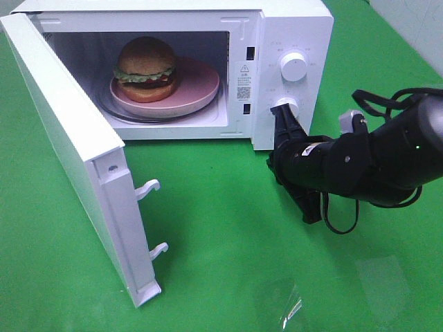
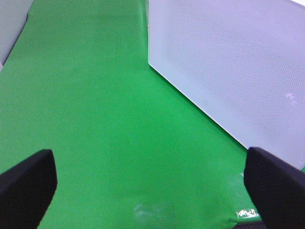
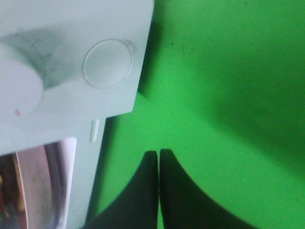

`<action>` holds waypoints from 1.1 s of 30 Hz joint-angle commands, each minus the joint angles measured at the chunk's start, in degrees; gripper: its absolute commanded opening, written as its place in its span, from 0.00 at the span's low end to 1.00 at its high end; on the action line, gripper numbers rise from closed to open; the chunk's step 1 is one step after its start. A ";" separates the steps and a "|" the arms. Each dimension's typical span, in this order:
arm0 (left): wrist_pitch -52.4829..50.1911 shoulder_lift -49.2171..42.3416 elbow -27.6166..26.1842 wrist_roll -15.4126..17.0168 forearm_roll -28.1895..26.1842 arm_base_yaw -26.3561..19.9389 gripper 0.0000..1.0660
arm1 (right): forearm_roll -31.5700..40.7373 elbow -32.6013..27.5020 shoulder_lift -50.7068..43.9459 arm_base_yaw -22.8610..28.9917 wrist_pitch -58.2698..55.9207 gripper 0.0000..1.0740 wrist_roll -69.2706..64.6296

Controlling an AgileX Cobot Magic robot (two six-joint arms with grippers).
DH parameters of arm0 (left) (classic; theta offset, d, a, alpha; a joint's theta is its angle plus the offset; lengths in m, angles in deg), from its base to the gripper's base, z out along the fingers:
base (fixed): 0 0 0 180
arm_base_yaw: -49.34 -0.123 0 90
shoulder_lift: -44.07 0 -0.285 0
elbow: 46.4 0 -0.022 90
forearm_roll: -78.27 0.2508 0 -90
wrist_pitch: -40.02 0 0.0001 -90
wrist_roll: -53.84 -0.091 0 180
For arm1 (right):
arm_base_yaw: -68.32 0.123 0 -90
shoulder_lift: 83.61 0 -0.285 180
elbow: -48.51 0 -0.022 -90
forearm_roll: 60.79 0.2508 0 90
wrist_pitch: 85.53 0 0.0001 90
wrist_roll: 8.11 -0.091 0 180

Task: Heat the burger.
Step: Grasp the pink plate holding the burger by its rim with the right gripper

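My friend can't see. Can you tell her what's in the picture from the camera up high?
A burger sits on a pink plate inside a white microwave whose door stands wide open. The robot's black right arm reaches in from the right, its shut jaws close by the lower knob, all on a green table.

A bright green cloth covers the whole tabletop, smooth and matte, with a few dark specks. At the far right corner a pale whitish surface borders it. Two clear glossy patches near the front catch the light. The lighting is even, and the shadows are soft.
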State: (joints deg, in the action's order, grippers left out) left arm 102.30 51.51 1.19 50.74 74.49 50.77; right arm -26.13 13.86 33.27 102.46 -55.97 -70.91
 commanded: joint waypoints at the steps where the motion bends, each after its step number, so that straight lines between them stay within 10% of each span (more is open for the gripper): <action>1: -0.92 -0.86 -0.06 0.00 -0.52 0.00 0.95 | -0.69 0.00 -4.24 -0.11 -6.30 0.01 15.99; 14: -0.92 -0.86 -0.06 0.00 -0.52 0.00 0.95 | -11.46 0.80 -11.40 -0.92 -20.23 0.03 29.34; 22: -0.92 -0.86 -0.06 0.00 -0.52 0.00 0.95 | -29.62 10.77 -14.84 -2.12 -46.70 0.03 36.55; 33: -0.92 -0.86 -0.06 0.00 -0.52 0.00 0.95 | -33.63 19.65 -15.07 -2.12 -65.20 0.05 60.45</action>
State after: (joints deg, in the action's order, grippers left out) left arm 102.30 51.51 1.19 50.74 74.49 50.77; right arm -59.47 32.83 18.72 100.57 -119.34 -13.84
